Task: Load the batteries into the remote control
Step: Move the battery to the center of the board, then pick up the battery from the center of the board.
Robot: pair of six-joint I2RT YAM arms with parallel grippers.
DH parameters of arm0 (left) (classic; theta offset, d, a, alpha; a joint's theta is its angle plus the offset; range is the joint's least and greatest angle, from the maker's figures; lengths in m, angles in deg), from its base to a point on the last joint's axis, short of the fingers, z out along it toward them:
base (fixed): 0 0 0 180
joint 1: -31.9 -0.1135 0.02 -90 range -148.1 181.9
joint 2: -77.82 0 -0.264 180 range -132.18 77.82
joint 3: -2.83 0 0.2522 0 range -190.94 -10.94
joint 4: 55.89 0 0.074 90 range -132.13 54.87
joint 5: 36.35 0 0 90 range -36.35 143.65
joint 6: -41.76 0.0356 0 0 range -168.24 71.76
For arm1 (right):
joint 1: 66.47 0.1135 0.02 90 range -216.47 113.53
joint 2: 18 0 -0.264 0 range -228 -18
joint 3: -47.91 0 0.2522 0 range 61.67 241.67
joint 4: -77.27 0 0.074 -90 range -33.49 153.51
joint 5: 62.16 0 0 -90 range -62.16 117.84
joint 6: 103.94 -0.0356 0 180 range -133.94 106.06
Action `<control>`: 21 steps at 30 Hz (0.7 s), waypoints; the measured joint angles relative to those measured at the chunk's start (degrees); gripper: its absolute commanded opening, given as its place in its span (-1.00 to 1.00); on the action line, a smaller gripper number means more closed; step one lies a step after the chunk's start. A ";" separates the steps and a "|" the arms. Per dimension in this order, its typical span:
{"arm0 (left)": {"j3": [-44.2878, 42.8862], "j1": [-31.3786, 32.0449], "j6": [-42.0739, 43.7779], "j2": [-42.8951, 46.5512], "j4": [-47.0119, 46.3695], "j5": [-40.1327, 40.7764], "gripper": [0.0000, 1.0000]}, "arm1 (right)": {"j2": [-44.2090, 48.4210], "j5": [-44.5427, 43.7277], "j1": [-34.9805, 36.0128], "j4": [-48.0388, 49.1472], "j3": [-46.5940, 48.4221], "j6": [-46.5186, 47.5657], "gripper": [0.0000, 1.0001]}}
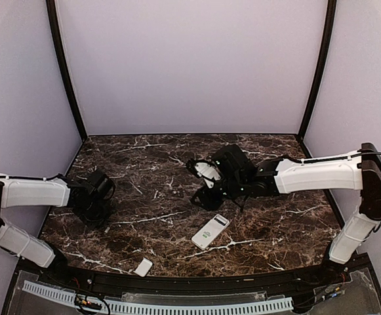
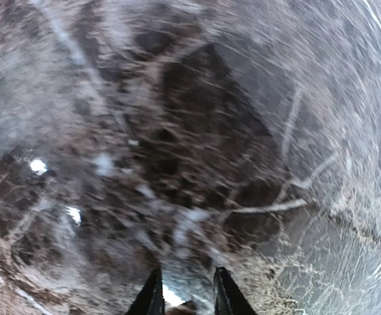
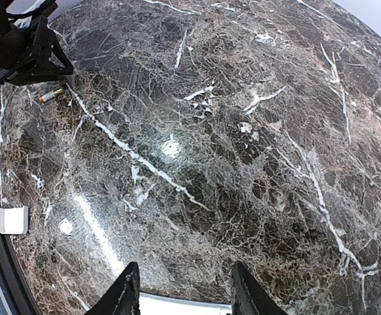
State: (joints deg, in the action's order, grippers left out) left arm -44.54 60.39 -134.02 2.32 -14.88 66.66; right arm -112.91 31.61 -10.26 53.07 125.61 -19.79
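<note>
Judging by the loose battery (image 3: 49, 96) left of the remote control (image 1: 211, 231), you have one still to load; left gripper (image 2: 187, 274) fingers unclear, right gripper (image 3: 185, 269) fingers spread, empty.

Dark marble table (image 1: 275, 230), white-veined — a small white cover (image 1: 143, 266) lies flat near its front edge.

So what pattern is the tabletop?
Tabletop: dark brown marble, white veins; clearest in right wrist view.
</note>
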 measured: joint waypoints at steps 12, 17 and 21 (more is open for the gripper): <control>-19.06 7.65 27.52 -0.79 8.70 5.66 0.30 | 0.00 -0.39 0.00 -0.35 0.00 0.31 -0.11; -26.49 8.13 44.78 -1.44 14.03 2.91 0.35 | -0.02 -0.33 0.00 -0.35 0.00 0.63 -0.11; -29.03 10.82 52.22 -11.21 19.39 1.14 0.37 | -0.02 -0.11 0.00 -0.37 0.02 0.61 -0.11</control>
State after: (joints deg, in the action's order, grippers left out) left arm -73.57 71.21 -81.81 -8.89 4.51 67.80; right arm -112.93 31.50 -10.26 52.70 125.64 -19.17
